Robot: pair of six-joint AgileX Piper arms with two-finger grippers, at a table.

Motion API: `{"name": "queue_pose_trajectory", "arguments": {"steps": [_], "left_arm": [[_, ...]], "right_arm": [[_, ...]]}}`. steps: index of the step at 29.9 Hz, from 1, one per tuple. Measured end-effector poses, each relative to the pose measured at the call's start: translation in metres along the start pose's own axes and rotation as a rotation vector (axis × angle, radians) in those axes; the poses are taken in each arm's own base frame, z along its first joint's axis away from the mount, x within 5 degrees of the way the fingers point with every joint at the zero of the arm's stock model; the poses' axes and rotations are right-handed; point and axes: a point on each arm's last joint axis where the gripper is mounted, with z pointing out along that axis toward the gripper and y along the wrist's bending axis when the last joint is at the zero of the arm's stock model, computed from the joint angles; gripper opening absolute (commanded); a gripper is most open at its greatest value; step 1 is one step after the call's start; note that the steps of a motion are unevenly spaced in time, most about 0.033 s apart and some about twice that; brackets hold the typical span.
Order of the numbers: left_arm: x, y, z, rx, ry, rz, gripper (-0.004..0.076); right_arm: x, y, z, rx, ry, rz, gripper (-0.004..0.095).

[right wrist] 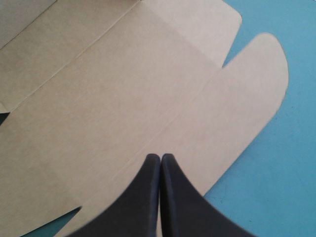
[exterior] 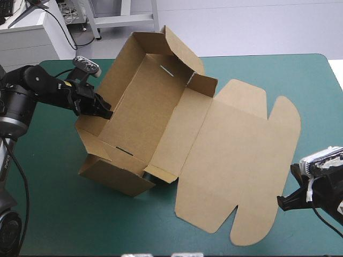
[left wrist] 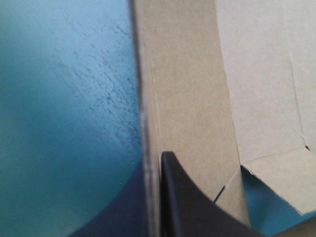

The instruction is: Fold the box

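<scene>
Looking down from the high view, we found the brown cardboard box (exterior: 155, 101) sitting left of the middle of the table (exterior: 48, 214) with its teal-green cover, turned at a slant to the table's edges. It stood as an open tray: its long walls and end walls were raised, and the floor inside showed plain board with two narrow slots. The wide flat lid (exterior: 241, 160), with its rounded tabs, lay spread on the table to the tray's right, joined to the long wall on that side. The left end effector (exterior: 106, 111) was clamped on the tray's outer long wall (left wrist: 182, 98). In the left wrist view one black finger (left wrist: 192, 202) lay against the wall's inner face and a dark blurred shape sat just outside it, with the board edge-on between them. The right end effector (exterior: 280, 203) sat by the lid's near right edge, its two fingers pressed together in one pointed arch. In the right wrist view their tips lay over the lid's outer flap (right wrist: 232, 108).
</scene>
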Motion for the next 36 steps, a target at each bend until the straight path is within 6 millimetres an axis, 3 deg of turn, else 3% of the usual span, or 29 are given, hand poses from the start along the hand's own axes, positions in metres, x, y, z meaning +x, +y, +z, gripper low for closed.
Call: {"name": "queue_pose_trajectory", "arguments": {"steps": [11, 18, 26, 32, 36], "left_arm": [[-0.037, -0.053, 0.016, -0.17, -0.053, 0.366, -0.0008], [-0.051, -0.088, 0.031, -0.287, -0.057, 0.619, -0.0008], [-0.04, -0.13, 0.062, -0.372, -0.012, 0.871, -0.0008], [-0.025, -0.142, 0.087, -0.441, -0.058, 1.001, -0.0008], [-0.016, -0.146, 0.093, -0.482, -0.142, 1.086, -0.0008]], "right_arm": [[-0.002, -0.001, 0.0, 0.007, -0.026, 0.001, -0.0019], [-0.005, -0.001, 0.0, 0.011, -0.058, 0.001, -0.0019], [-0.007, -0.001, 0.0, 0.013, -0.076, 0.001, -0.0019], [-0.007, -0.001, 0.0, 0.013, -0.076, 0.001, -0.0019], [-0.007, -0.001, 0.0, 0.013, -0.076, 0.001, -0.0019]]}}
